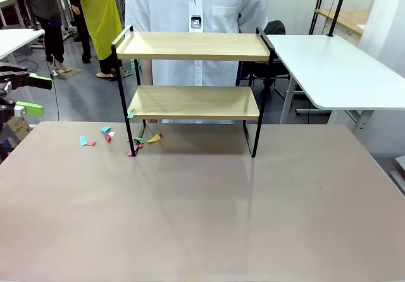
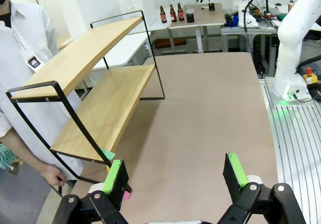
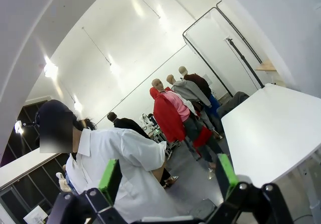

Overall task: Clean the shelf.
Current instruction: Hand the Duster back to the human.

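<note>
Bright even overhead light; ceiling glare in right wrist view; wide-angle edge bending; soft shadows.

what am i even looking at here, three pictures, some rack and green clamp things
It is one moment seen by three cameras on a two-armed robot. The front picture looks across a brown table at a person in a white coat standing behind a two-tier wooden shelf. Small coloured paper scraps lie on the table by the shelf's left leg. The other two pictures come from cameras on the wrists, looking along each claw. The left claw is open over the table beside the shelf and holds nothing. The right claw is open too, pointing up towards the person and the room, also holding nothing.
</note>
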`<move>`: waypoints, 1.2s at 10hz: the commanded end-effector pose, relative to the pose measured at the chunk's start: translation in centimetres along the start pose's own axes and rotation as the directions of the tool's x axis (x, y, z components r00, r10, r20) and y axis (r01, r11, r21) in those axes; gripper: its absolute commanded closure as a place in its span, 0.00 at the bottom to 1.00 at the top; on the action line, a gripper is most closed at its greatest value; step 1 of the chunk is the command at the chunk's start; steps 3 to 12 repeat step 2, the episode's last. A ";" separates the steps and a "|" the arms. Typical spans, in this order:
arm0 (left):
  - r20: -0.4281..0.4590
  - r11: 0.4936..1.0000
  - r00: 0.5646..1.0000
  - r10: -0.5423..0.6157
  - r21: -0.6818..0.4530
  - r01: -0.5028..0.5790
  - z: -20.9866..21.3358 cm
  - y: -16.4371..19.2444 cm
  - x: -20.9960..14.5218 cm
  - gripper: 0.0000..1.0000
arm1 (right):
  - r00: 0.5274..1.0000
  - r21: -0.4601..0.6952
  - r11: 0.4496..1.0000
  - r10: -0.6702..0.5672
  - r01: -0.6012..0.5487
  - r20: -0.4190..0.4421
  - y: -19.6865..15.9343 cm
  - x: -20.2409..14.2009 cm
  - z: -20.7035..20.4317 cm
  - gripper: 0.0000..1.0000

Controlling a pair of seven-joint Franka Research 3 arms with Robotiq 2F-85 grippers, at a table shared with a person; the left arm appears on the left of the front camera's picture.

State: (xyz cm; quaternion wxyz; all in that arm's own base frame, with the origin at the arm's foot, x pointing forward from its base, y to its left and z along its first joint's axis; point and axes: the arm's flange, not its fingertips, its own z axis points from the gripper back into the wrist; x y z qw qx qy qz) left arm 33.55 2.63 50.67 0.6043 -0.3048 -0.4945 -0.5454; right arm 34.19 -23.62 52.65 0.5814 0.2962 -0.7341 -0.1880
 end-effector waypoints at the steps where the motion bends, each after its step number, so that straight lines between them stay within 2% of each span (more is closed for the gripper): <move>1: 0.031 1.000 0.999 -0.008 0.008 0.007 -0.1 0.1 0.2 0.00 | 1.000 0.004 1.000 -0.004 0.004 0.008 0.1 0.1 0.1 0.00; 12: 0.031 1.000 0.999 -0.008 0.008 0.007 -0.1 0.1 0.2 0.00 | 1.000 0.004 1.000 -0.004 0.004 0.008 0.1 0.1 0.1 0.00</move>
